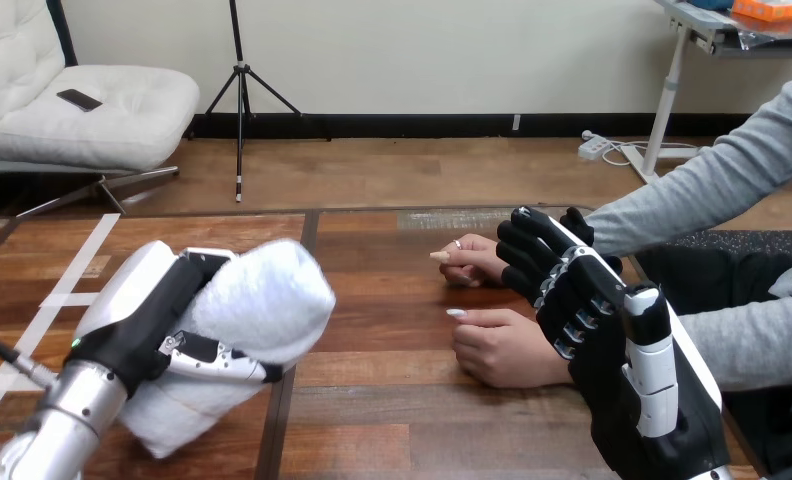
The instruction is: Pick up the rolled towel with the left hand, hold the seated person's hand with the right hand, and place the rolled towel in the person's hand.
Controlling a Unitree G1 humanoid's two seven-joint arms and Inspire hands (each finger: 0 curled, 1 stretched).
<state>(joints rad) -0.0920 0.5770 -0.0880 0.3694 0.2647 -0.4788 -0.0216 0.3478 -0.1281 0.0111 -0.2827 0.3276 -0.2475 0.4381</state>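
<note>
While left hand (144,322) clasps rolled towel (262,300) at 8 o'clock | right hand (597,310) straight-fingered at 4 o'clock beside person's nearer hand (507,348) | best cup it gently, palm upward

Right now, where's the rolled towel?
Head view, lower left: the rolled towel is gripped in the left hand over the left side of the table, apart from the person's hands at centre right.

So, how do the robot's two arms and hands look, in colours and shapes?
The left hand is black with a rounded white shell on its back, and its forearm is a silver cylinder. The right hand is black too, with long white shells and black-and-white jointed fingers.
</note>
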